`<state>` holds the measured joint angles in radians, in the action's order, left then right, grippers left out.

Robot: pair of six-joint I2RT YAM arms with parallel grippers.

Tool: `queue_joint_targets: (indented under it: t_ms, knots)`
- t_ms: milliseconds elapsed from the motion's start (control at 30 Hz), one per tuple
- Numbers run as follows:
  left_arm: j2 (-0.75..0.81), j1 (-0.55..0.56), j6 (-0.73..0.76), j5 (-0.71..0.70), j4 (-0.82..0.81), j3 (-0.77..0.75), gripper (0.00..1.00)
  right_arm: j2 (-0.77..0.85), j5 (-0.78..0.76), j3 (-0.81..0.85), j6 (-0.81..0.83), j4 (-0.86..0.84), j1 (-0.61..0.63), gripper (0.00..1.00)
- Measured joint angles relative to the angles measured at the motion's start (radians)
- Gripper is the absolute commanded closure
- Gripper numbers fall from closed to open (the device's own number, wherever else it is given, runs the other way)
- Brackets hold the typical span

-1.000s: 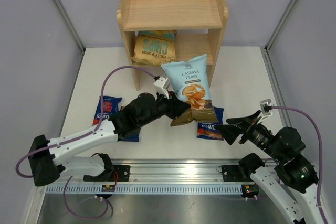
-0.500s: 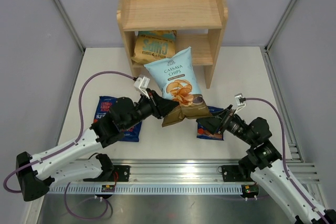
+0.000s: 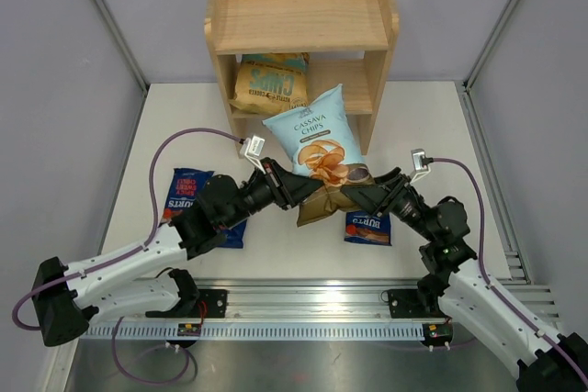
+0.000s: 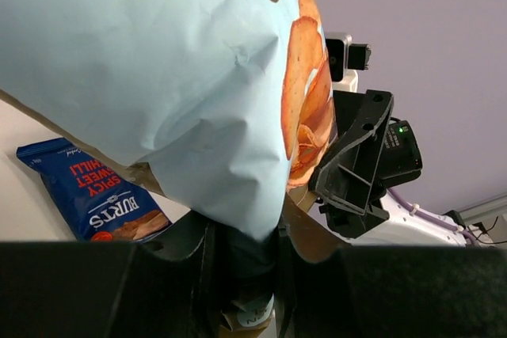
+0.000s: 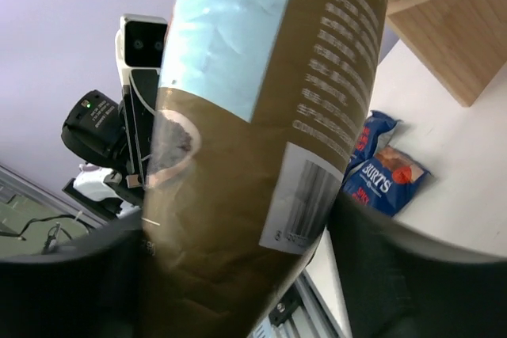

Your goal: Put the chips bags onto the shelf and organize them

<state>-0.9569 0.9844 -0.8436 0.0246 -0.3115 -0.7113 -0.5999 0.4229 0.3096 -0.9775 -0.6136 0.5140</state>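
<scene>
Jaws of the left gripper (image 3: 308,192) are clamped on the bottom corner of the cassava bag (image 3: 317,140), which is upright in the air just in front of the shelf (image 3: 303,20). Right gripper (image 3: 372,192) straddles the bag's bottom too, can't tell if it's pinching. Only the tan bag (image 3: 268,83) is shelved, on the lower tier. Three Burts bags (image 3: 188,192) lie on the table (image 3: 184,126), so I'd say mostly left to do.

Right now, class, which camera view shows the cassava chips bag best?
Top external: most of the cassava chips bag shows, front label readable, in front of the shelf. The left wrist view shows only a part of its light-blue front; the right wrist view only its brown lower part and some light blue.
</scene>
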Motion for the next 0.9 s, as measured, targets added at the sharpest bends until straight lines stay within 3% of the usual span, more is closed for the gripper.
queue_joint_targets:
  t_ms: [100,167,233,267,400,600,900]
  knots:
    - [-0.003,0.000,-0.003,0.001,-0.006,0.000,0.77,0.009,-0.019,0.000,0.004,-0.004,0.000,0.57]
    - [-0.003,0.002,0.004,0.005,-0.007,0.000,0.65,0.020,-0.027,-0.005,0.010,-0.005,0.000,0.64]
    - [-0.003,0.004,0.014,0.006,-0.002,0.000,0.47,0.031,-0.037,-0.013,0.016,-0.008,0.000,0.69]
    - [-0.003,0.004,0.021,0.005,0.004,0.000,0.24,0.034,-0.039,-0.015,0.019,-0.011,0.000,0.70]
    - [0.017,0.010,0.035,-0.006,0.046,0.001,0.03,0.036,-0.053,-0.016,0.026,-0.026,0.000,0.76]
    - [0.158,0.013,0.043,-0.109,0.182,0.023,0.01,-0.017,-0.064,0.005,0.035,-0.028,0.000,0.77]
    - [0.381,0.013,0.098,-0.273,0.579,-0.021,0.01,-0.160,-0.100,0.113,0.032,-0.025,0.000,0.77]
